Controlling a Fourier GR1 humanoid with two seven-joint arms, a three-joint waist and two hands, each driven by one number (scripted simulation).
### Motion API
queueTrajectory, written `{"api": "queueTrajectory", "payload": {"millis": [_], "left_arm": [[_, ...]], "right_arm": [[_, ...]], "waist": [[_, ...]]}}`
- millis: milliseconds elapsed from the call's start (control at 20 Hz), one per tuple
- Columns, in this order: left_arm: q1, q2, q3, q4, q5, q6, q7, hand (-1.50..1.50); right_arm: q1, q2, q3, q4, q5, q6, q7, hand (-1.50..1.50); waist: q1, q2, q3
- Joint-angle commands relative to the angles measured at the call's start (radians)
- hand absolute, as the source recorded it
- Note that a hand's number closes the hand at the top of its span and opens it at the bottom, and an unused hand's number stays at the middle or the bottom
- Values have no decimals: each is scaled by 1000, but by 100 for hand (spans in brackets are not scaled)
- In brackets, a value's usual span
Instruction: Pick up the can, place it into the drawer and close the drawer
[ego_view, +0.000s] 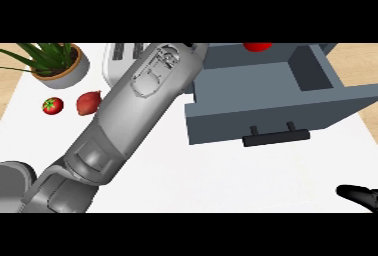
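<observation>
The grey drawer (269, 114) stands pulled open at the upper right, its black handle (275, 136) facing me. Above the drawer a red rounded thing (257, 47), probably the can, shows partly, cut off by the view's upper edge. My left forearm (125, 115) stretches from the lower left up to the drawer's far left corner, and its hand lies beyond the view's edge. My right hand (359, 196) shows as a black shape at the lower right corner, low and apart from the drawer.
A potted plant (57, 62) stands at the upper left. A tomato (52, 105) and a reddish onion (88, 102) lie below it, beside my left forearm. A white appliance (119, 59) sits partly hidden behind the forearm.
</observation>
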Motion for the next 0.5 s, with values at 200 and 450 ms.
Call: {"api": "queueTrajectory", "payload": {"millis": [200,450], "left_arm": [[-136,-7,-62,204,122,107,-126,-150],[-190,-7,-10,271,205,84,-167,-150]], "right_arm": [[-41,-35,37,-44,49,1,44,-150],[-45,-58,69,-16,139,18,-22,-150]], "waist": [[-10,7,0],[20,7,0]]}}
